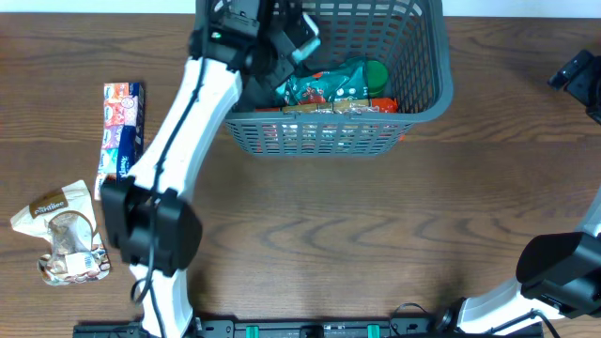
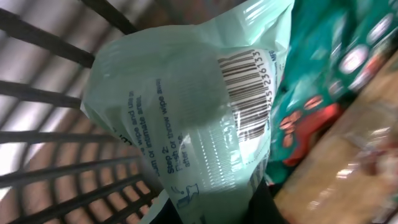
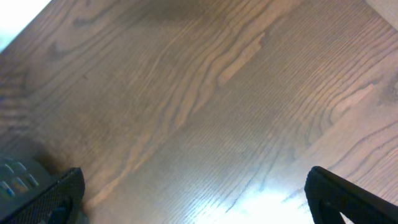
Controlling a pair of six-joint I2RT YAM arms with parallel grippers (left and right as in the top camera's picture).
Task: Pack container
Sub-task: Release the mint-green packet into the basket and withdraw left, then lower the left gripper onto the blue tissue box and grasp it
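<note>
Found pale green soft-film pack with printed barcode [image 2: 186,124] hard against left wrist lens, lower end pinched in left jaws, clenched on it, inside large dark grey slotted plastic basket [image 1: 418,99]. Located basket at far edge of wooden bench [image 1: 376,235], already carrying teal foil bag [image 1: 338,84] and tan-and-red boxes [image 1: 343,107] along near wall. Recorded right jaws spread wide, grasping nothing, over bare bench apart from basket. Logged blue-and-white rectangular packet [image 1: 122,127] and crumpled beige pouch [image 1: 61,235] on bench at left, not yet packed. Judged pack light, limp and slick; advised pinching at sealed end. Judged basket stiff and light for its size; advised gripping thick rim, not lattice.
</note>
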